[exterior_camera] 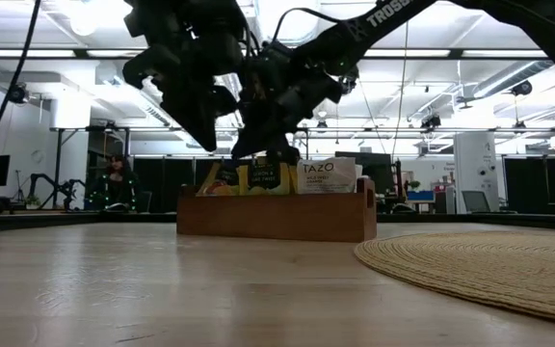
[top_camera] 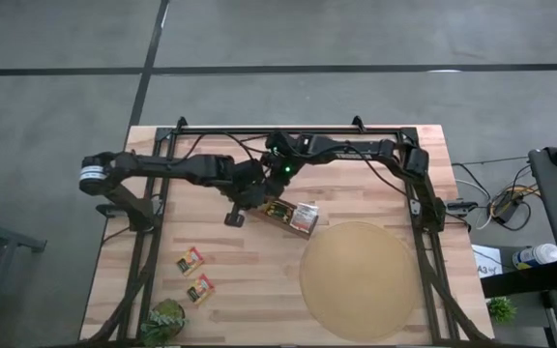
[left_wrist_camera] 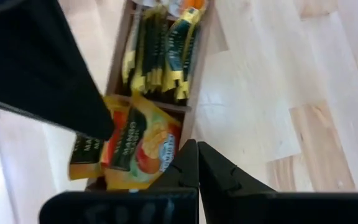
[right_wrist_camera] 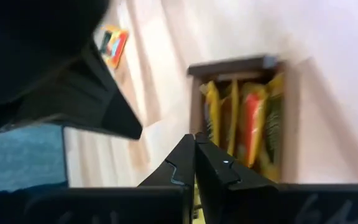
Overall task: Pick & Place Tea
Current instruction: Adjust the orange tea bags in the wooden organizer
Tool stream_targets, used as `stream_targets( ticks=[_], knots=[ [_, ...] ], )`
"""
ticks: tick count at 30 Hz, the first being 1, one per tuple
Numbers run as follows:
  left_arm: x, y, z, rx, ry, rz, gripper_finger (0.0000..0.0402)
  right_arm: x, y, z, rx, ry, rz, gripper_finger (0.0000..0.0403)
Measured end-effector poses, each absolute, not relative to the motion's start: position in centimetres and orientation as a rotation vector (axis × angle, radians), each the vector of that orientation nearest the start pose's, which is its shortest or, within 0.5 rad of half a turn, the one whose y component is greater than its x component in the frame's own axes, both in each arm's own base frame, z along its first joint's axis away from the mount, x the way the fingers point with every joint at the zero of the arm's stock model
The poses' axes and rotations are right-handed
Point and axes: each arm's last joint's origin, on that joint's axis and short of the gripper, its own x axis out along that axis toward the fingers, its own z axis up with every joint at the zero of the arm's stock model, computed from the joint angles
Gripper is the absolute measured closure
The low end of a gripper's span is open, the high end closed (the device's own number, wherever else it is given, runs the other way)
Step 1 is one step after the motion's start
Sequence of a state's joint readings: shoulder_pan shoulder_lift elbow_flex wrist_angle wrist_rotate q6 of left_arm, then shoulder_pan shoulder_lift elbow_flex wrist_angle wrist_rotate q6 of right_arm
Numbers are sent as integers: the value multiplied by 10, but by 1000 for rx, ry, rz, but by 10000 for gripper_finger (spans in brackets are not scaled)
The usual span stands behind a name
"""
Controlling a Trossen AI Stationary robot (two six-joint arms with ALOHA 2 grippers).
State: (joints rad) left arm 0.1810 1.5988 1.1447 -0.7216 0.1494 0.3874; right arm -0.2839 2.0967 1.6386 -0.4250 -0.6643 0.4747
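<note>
The left pincer [top_camera: 259, 196] hangs just above the far-left end of the brown wooden box [top_camera: 280, 214], its two dark fingers [left_wrist_camera: 213, 171] pressed together with nothing between them. The right pincer [top_camera: 280, 177] hangs close beside it, over the far side of the same box, its fingers [right_wrist_camera: 185, 165] likewise pressed flat against each other and holding nothing. In the low view both arms crowd together above the box and clear of it.

Below them the box lies at a slant near the middle of the worktop [top_camera: 220, 261], divided into compartments packed with upright tea sachets [left_wrist_camera: 157, 59]. The left wrist view shows a row of dark green ones with yellow edges in one compartment, and orange-yellow ones [left_wrist_camera: 143, 144] with a dark green label in the next. From table height, yellow-green packets and a white one printed TAZO [exterior_camera: 328, 176] stick up over the box's rim.

Two more sachets lie flat on the bare wood well apart from the box, toward the near-left corner: one [top_camera: 190, 259] and another [top_camera: 200, 288] just beyond it, both orange-red and yellow.

A big round tan mat [top_camera: 358, 280] lies beside the box's right end. A small green plant [top_camera: 165, 322] sits at the near-left edge.
</note>
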Motion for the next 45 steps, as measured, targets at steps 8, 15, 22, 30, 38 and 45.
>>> stream_targets(
  ticks=[8, 15, 22, 30, 38, 45],
  knots=[
    [306, 53, 220, 137, 1149, -151, 402, 434, -125, 209, 759, 900, 21, 394],
    [303, 53, 209, 116, 1161, -128, 402, 430, -130, 200, 712, 933, -76, 394],
    [303, 53, 200, 114, 1195, -114, 402, 429, -135, 199, 725, 925, -86, 394],
    [305, 54, 197, 111, 1198, -103, 402, 426, -135, 192, 728, 947, -97, 394],
    [305, 54, 197, 109, 1198, -101, 401, 425, -134, 190, 730, 956, -98, 394],
    [305, 54, 197, 105, 1198, -98, 402, 425, -136, 188, 706, 958, -150, 394]
  ],
)
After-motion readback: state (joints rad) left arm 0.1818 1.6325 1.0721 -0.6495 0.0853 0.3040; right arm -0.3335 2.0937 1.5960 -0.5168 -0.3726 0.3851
